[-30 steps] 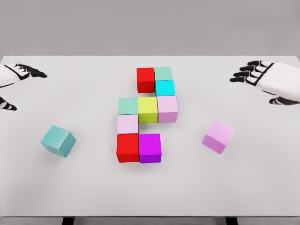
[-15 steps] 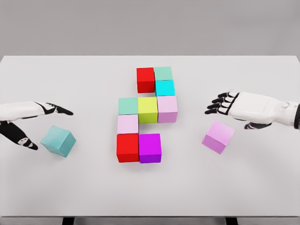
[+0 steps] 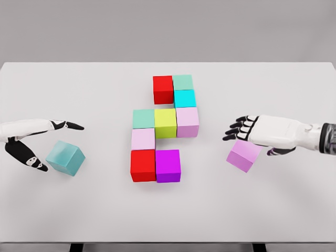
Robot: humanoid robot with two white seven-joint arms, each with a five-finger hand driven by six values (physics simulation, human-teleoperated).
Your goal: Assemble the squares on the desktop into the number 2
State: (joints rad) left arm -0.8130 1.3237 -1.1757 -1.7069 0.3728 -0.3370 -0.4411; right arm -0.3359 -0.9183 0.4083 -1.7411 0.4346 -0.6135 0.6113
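Right hand (image 3: pixel 251 129) sits directly over the loose pink cube (image 3: pixel 244 155), fingers spread and relaxed, gripping nothing; cube lies just under and slightly toward the robot from the palm, its top corner looks close to the hand, contact unclear. Cube is turned at an angle to the assembled blocks (image 3: pixel 166 129), so no clean long axis, just rotated faces relative to the fingers, which point toward the blocks.

Left hand (image 3: pixel 32 137) is also released, index finger stretched out above the teal cube (image 3: pixel 65 157), thumb down on its outer side; that cube sits between thumb and finger, just inward of the palm, apparently not yet gripped.

Each hand has its own loose cube right by it, so neither needs to cross. The figure lies well inward of both hands, between them on the white table (image 3: pixel 168 210).

Judgement: the bottom row ends at the magenta block (image 3: pixel 168 165), with an open slot on its right-hand side, so the pink cube under the right hand looks the nearer fit; it needs squaring up first
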